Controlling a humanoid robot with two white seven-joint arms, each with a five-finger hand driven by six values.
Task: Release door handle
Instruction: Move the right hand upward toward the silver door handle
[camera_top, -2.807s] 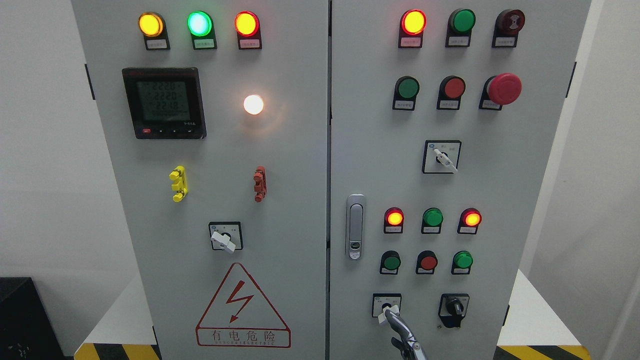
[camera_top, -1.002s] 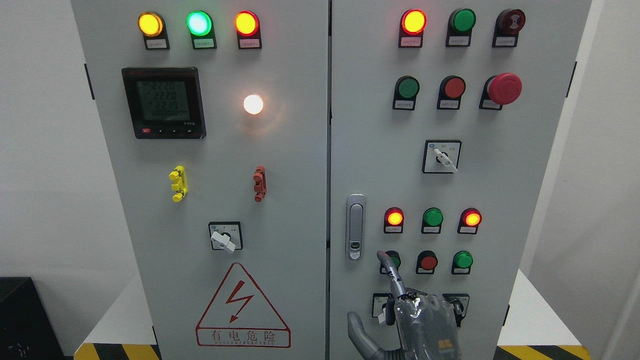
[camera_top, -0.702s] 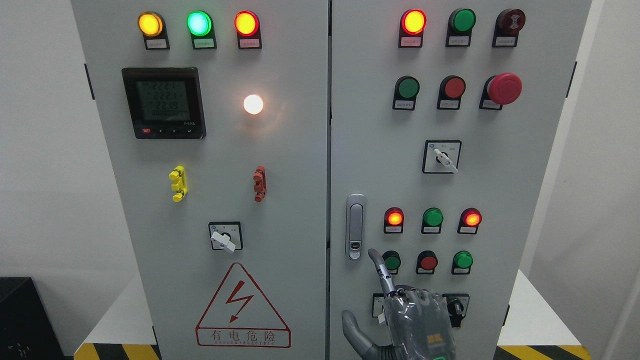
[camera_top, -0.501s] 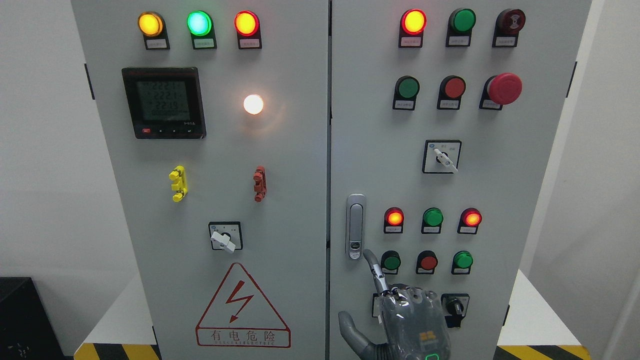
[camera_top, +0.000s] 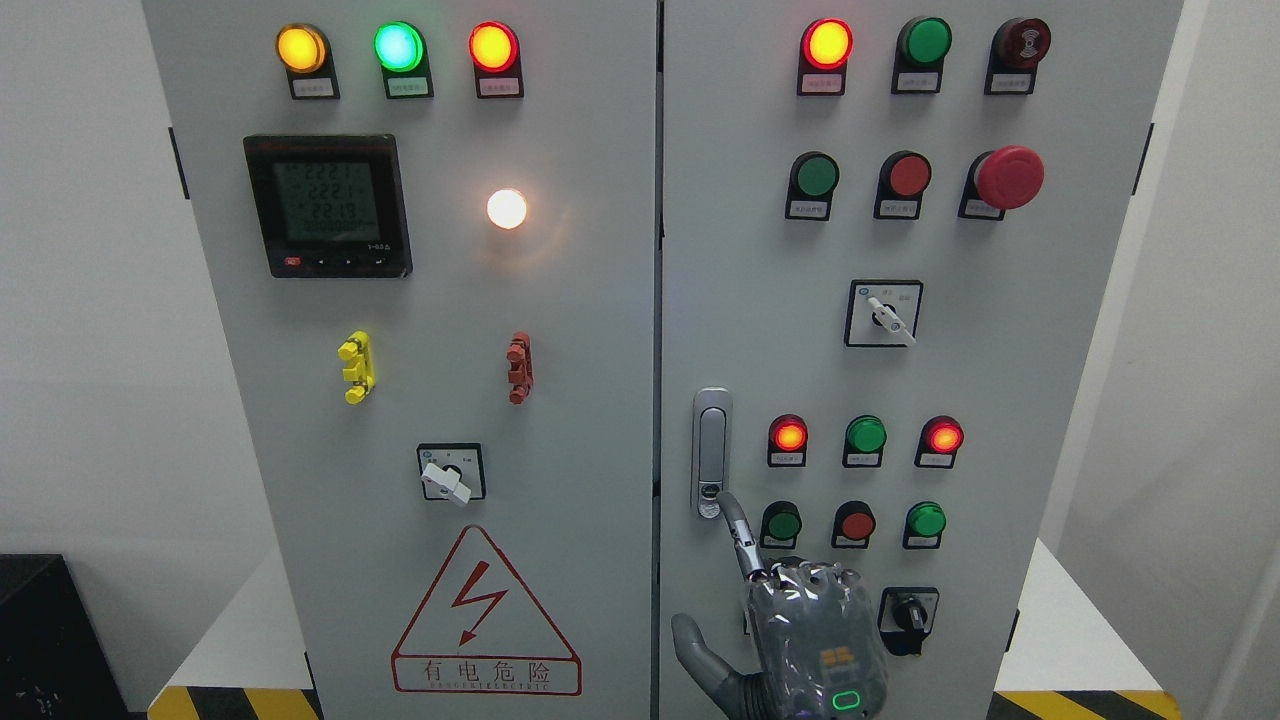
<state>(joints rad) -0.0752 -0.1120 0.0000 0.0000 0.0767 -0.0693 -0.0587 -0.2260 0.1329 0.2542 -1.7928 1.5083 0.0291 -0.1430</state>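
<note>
My right hand (camera_top: 805, 640) rises from the bottom edge, back toward me, most fingers curled in, thumb out to the left, holding nothing. Its index finger (camera_top: 738, 535) points up-left, its tip touching the lower end of the door handle (camera_top: 711, 452). That silver handle stands upright on the left edge of the right cabinet door (camera_top: 1000, 400), just beside a lit red lamp (camera_top: 789, 437).

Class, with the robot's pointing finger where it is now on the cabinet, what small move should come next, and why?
Probably press the right hand forward: its extended index finger sits at the round release button at the bottom of the silver door handle, which still lies flush against the grey cabinet door.
</note>
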